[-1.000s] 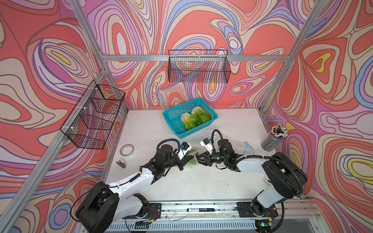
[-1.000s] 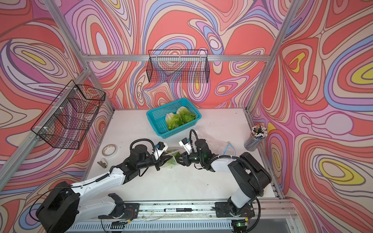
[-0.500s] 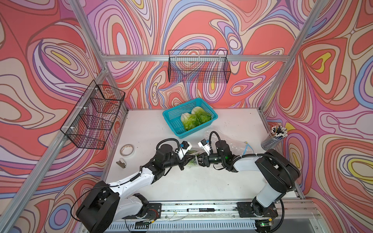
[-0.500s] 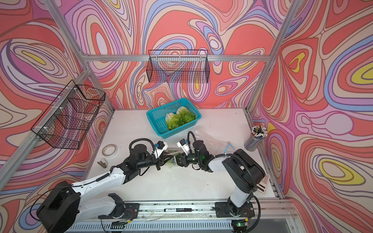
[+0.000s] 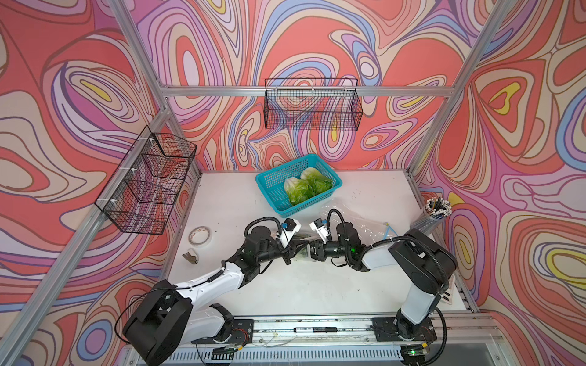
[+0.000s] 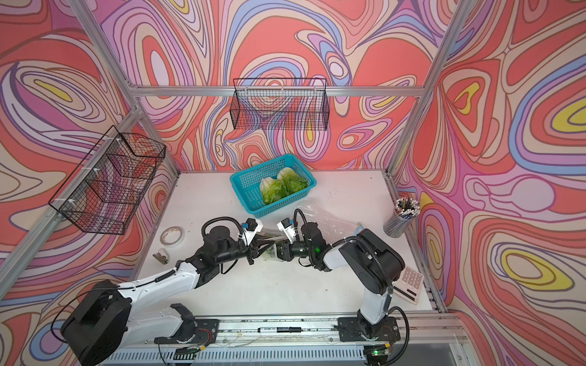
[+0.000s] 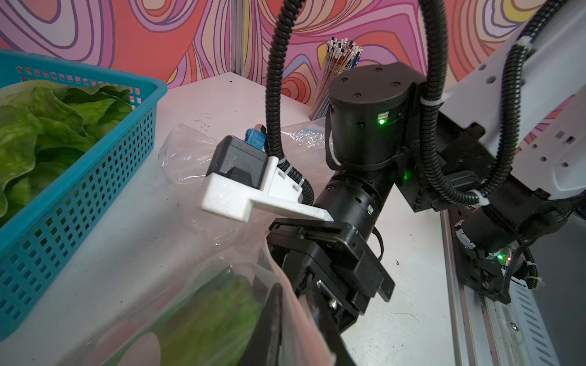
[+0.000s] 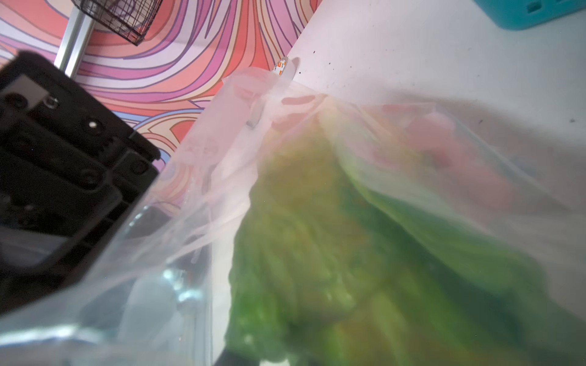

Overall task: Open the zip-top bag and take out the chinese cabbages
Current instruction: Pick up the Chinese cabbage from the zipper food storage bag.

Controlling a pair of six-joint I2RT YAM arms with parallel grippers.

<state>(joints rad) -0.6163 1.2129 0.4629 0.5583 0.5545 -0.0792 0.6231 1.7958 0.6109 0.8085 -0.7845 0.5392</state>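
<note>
- Left gripper (image 5: 292, 252) is held well up over the middle of the white table (image 5: 364, 285). Its fingers are slightly apart at the edge of the zip-top bag (image 7: 152, 317), with the film between them.
- Right gripper (image 5: 312, 250) faces it nose to nose, hard up against the same bag. From where I stand I can't tell whether its fingers have caught the plastic or stand apart.
- Two black wire racks hang on the walls, one at the back (image 5: 312, 104) and one on the left side (image 5: 149, 180).
- At the back of the table sits a teal basket (image 5: 272, 193), with two chinese cabbages (image 5: 296, 190) lying side by side in it, touching.
- The zip-top bag lies between the two grippers. The third cabbage (image 7: 215, 313) is inside it, its green leaves showing through the film.
- A crumpled clear bag (image 5: 367, 221) lies behind the right arm, near the teal basket.
- A pen cup (image 5: 434, 212) stands at the right edge.
- A tape roll (image 5: 199, 236) and a small clip (image 5: 190, 256) lie near the left edge, close together but apart.
</note>
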